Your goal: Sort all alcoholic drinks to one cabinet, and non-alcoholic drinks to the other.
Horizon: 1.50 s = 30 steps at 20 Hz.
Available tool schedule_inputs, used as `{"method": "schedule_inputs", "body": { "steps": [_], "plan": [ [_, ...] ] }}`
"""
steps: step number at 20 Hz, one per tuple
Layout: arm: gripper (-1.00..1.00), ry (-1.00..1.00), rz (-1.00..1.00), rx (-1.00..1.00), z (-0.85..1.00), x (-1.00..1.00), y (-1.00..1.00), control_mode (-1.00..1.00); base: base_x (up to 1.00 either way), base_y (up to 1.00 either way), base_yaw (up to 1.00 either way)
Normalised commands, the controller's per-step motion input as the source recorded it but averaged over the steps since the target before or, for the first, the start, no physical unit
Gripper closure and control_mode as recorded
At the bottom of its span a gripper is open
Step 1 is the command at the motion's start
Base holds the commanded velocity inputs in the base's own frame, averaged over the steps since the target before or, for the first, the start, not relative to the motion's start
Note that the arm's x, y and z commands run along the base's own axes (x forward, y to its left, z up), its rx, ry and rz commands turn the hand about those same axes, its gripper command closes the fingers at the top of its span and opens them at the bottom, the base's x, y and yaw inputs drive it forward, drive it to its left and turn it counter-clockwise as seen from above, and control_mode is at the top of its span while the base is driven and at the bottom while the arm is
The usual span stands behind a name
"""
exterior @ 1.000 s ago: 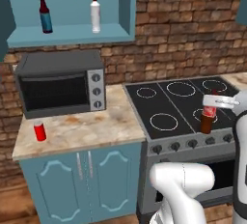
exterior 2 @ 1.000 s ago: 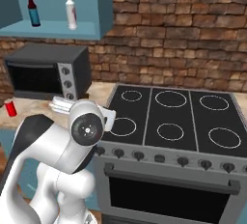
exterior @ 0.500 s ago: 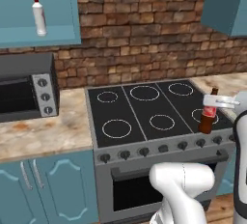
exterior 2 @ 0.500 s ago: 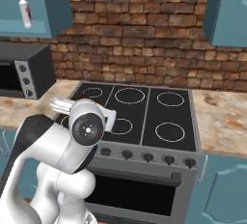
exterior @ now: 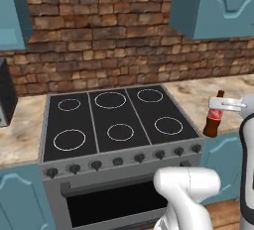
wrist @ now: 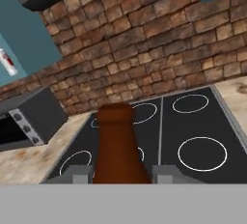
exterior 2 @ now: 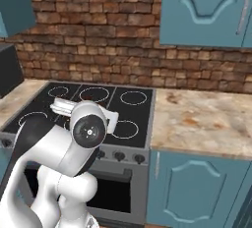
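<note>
My gripper [exterior: 219,106] is shut on a dark brown cola-style bottle [exterior: 213,127] with a red label, a non-alcoholic drink. It hangs upright over the counter just right of the stove [exterior: 109,120]. In the hand view the bottle's brown neck [wrist: 116,141] rises between the two fingertips [wrist: 77,174] of my gripper [wrist: 120,173]. A pale whitish bottle [wrist: 6,60] with red on it, an alcoholic drink, shows in an open blue cabinet at that view's far left edge.
A closed blue wall cabinet [exterior: 213,6] hangs above the right counter [exterior 2: 202,119]; it also appears as the cabinet [exterior 2: 206,11] in the right base view. The microwave [wrist: 29,117] stands left of the stove. Blue base cabinets [exterior 2: 192,187] lie below.
The base has driven to the right, so the whole scene slid left: the microwave and open cabinet mostly left the base views. The brown bottle stays in the gripper.
</note>
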Motion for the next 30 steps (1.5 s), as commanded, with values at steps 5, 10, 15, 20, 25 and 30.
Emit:
{"method": "schedule_inputs", "body": {
  "steps": [5,10,15,20,25,30],
  "plan": [
    [1.00,0.00,0.00,0.00,0.00,0.00,0.00,1.00,0.12,-0.62,-0.32],
    [1.00,0.00,0.00,0.00,0.00,0.00,0.00,1.00,0.06,-0.41,-0.59],
    [1.00,0.00,0.00,0.00,0.00,0.00,0.00,1.00,0.13,-0.39,-0.60],
    [1.00,0.00,0.00,0.00,0.00,0.00,0.00,1.00,0.20,-0.30,-0.60],
    [1.00,0.00,0.00,0.00,0.00,0.00,0.00,1.00,0.15,-0.22,-0.58],
    [1.00,0.00,0.00,0.00,0.00,0.00,0.00,1.00,0.08,-0.15,-0.58]
  ]
}}
